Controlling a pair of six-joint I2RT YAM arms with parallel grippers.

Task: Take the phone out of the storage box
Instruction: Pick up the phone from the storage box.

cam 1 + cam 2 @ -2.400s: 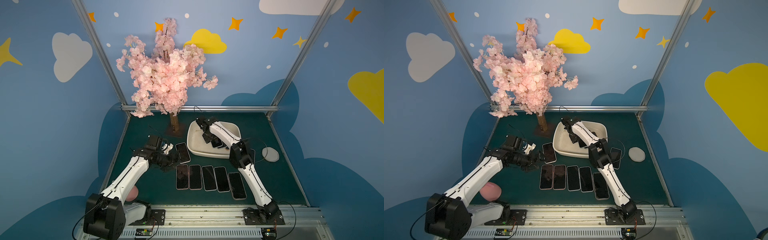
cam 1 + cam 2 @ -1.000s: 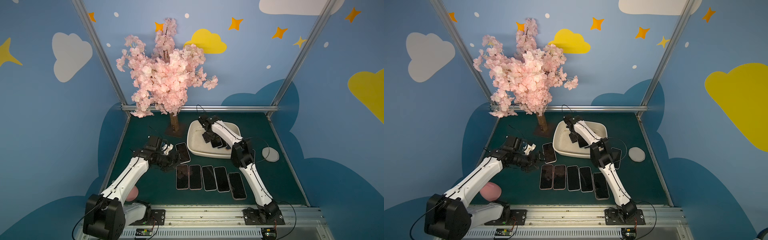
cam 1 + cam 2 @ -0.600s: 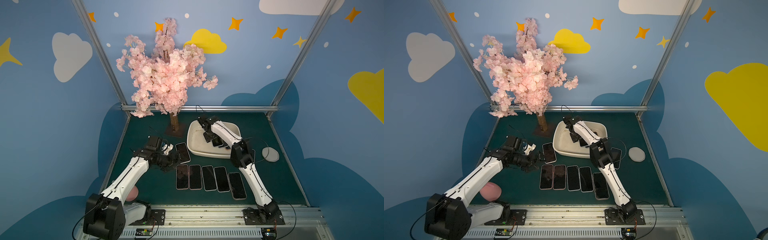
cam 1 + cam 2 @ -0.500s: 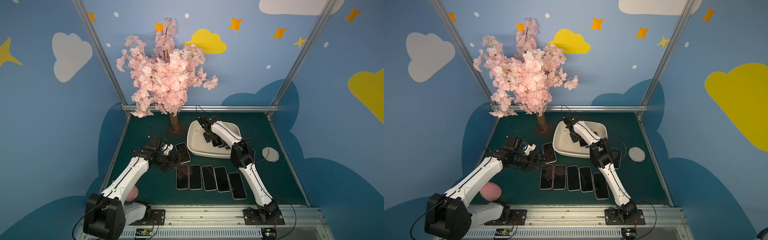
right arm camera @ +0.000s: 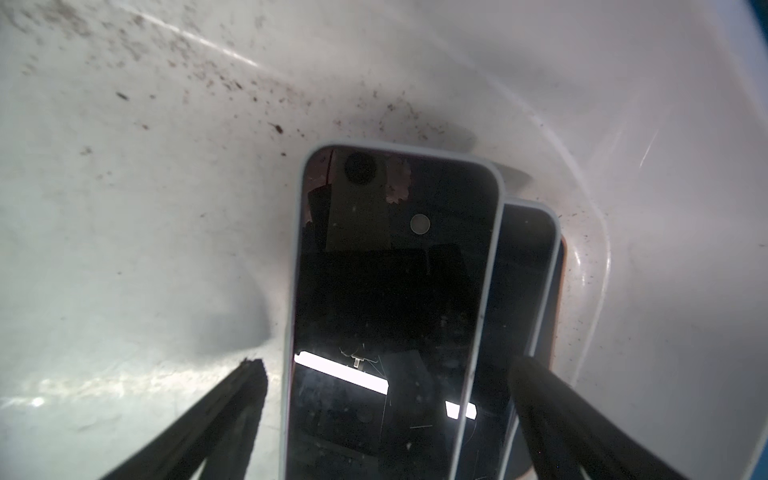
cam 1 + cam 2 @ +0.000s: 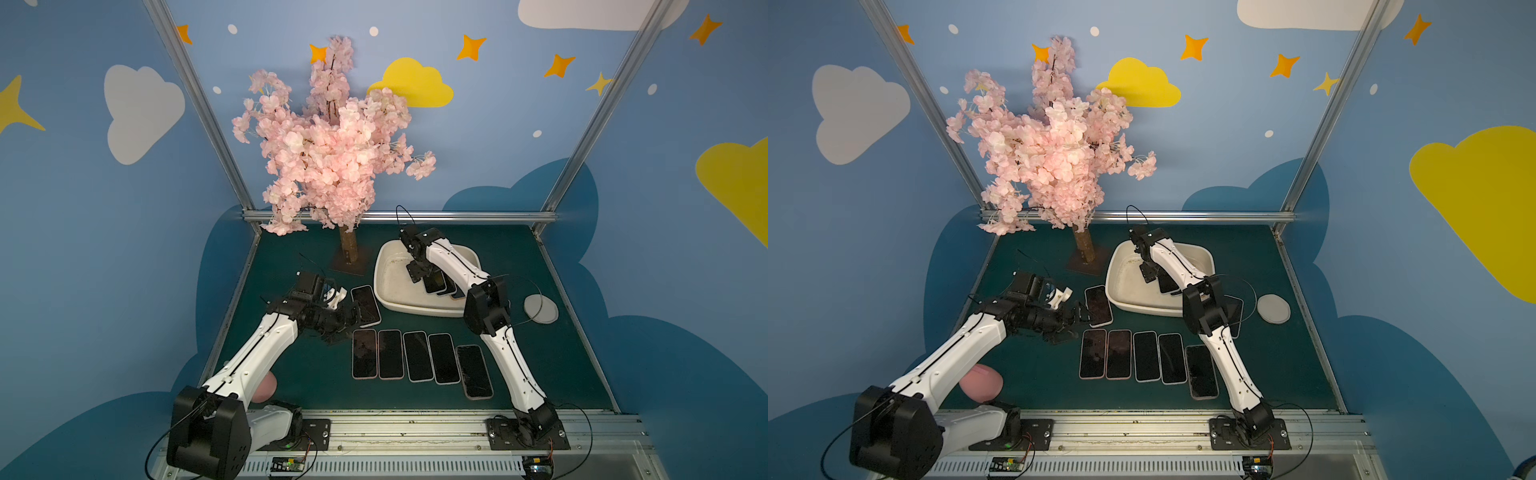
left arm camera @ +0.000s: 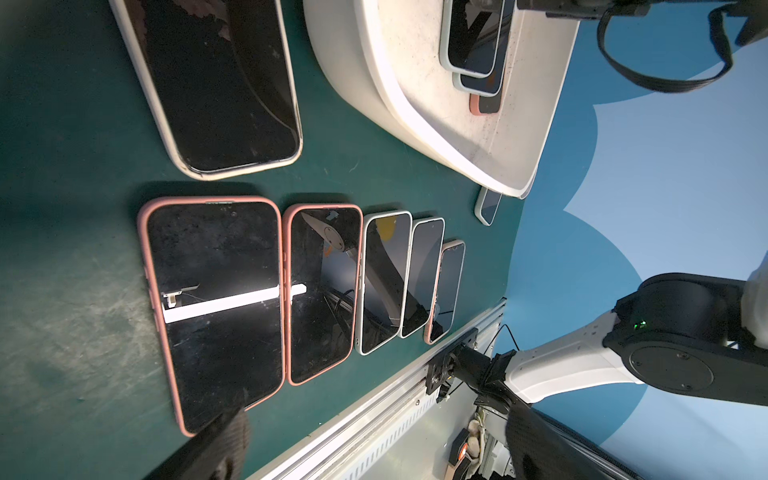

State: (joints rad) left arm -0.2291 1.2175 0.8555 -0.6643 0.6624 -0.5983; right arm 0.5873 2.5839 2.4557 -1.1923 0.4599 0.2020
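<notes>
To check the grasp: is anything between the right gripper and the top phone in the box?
Nothing visible. The right gripper is open, fingers either side of the top phone, which lies on two more phones in the box.

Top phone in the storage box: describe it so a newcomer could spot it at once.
Find the cream storage box beside the blossom tree. Inside lie three overlapping phones. The top phone, pale-cased, is the only one with no phone overlapping its dark screen.

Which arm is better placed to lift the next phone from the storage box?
Right: the right gripper is open inside the storage box, flanking the top phone; the left gripper sits outside.
</notes>
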